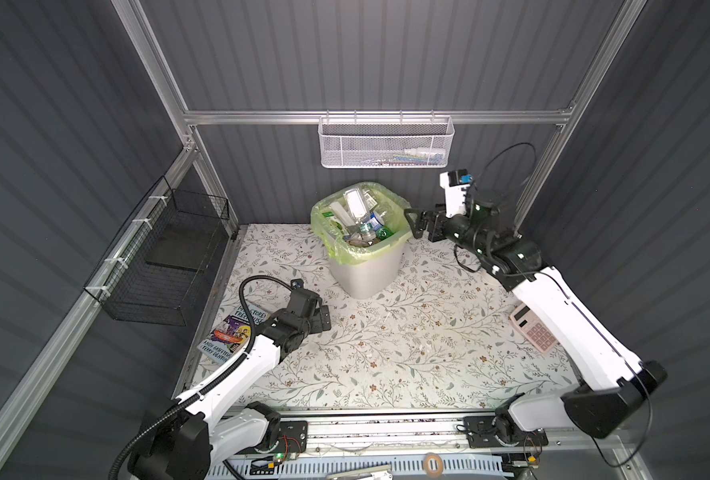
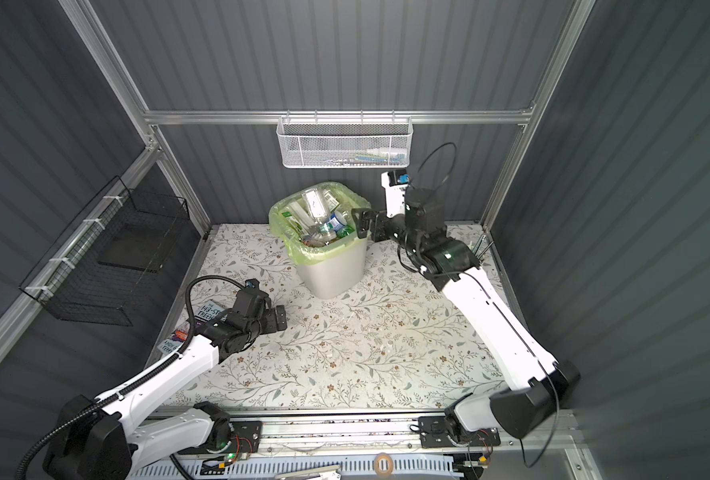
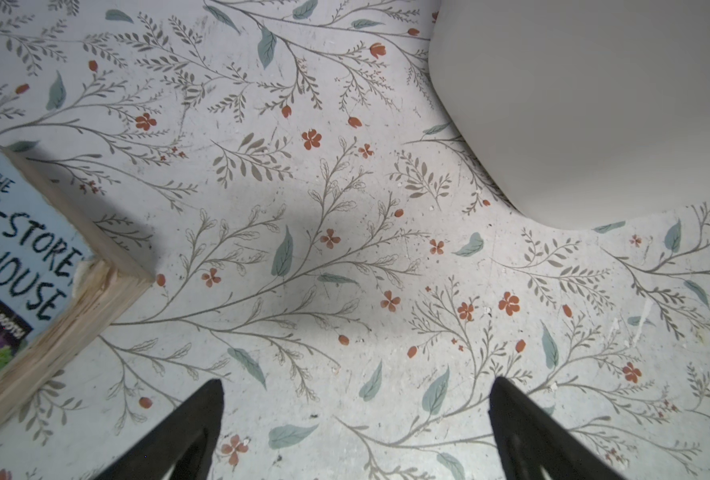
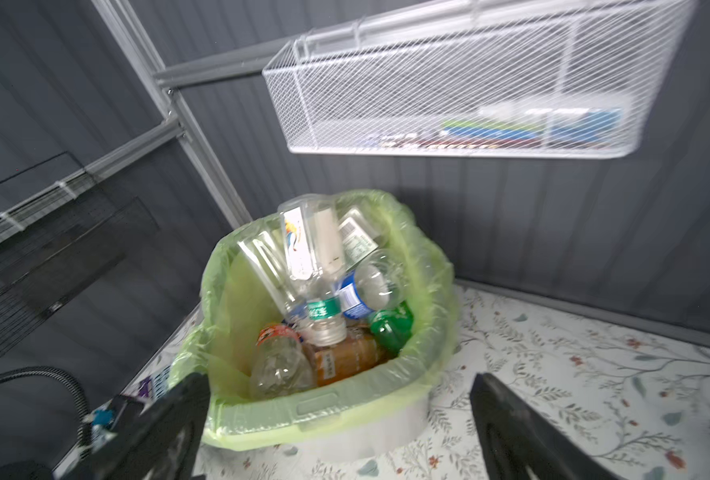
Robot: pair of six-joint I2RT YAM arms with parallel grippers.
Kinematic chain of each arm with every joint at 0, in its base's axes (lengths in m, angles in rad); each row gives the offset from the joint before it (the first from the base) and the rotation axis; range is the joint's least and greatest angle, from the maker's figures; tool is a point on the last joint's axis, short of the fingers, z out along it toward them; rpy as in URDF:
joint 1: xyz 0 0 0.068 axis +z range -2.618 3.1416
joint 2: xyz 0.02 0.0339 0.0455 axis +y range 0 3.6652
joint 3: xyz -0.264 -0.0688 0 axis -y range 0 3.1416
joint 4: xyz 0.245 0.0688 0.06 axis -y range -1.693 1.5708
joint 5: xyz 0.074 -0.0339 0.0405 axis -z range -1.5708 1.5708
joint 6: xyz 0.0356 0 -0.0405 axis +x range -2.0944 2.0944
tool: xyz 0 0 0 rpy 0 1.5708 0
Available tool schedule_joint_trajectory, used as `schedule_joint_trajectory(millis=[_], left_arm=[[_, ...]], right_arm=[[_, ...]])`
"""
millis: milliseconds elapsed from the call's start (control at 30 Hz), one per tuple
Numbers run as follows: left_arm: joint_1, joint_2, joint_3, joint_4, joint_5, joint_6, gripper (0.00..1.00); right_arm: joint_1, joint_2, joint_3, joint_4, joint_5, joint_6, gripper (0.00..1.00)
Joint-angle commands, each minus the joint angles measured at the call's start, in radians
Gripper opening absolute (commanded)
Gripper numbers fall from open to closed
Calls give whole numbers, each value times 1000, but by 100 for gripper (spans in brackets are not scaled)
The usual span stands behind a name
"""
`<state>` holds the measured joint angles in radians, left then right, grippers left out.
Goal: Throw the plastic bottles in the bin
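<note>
The right claw is released: in the right wrist view its two fingers stand wide apart w/ nothing between them. Directly in front of this claw, just past its tips, is the bin, lined w/ a light-green bag. The plastic bottles lie piled inside it (clear, green and brown ones), and some on the side far from the claw reach the rim. Higher up, beyond the claw, a white mesh basket hangs on the wall. The left claw is also released and empty, low over the flowered table, well apart from the right claw. The bin's grey wall is ahead of it on one side, and a book on the other side.
</note>
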<state>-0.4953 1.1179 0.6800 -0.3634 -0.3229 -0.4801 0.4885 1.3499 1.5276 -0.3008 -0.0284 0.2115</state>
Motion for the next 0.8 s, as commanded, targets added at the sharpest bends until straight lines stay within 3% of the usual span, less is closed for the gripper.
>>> schedule_joint_trajectory(millis=[0, 200, 400, 467, 567, 667, 767], left_arm=[[4, -29, 13, -17, -59, 30, 100], [4, -42, 7, 14, -150, 61, 100], [4, -16, 0, 68, -288, 127, 100], [4, -5, -7, 101, -350, 153, 100], [4, 2, -19, 160, -417, 188, 100], [4, 8, -61, 282, -459, 241, 100], [4, 25, -119, 430, -502, 295, 100]], right_arm=[[-34, -91, -198, 80, 124, -71, 99], [-124, -391, -714, 320, 294, -213, 99], [-252, -610, -1233, 800, 355, -299, 99], [-304, -604, -1353, 989, 359, -307, 99], [-390, -534, -1401, 1068, 335, -256, 99], [-469, -402, -1391, 1128, 207, -221, 99], [-525, -200, -1385, 1312, 101, -178, 99]])
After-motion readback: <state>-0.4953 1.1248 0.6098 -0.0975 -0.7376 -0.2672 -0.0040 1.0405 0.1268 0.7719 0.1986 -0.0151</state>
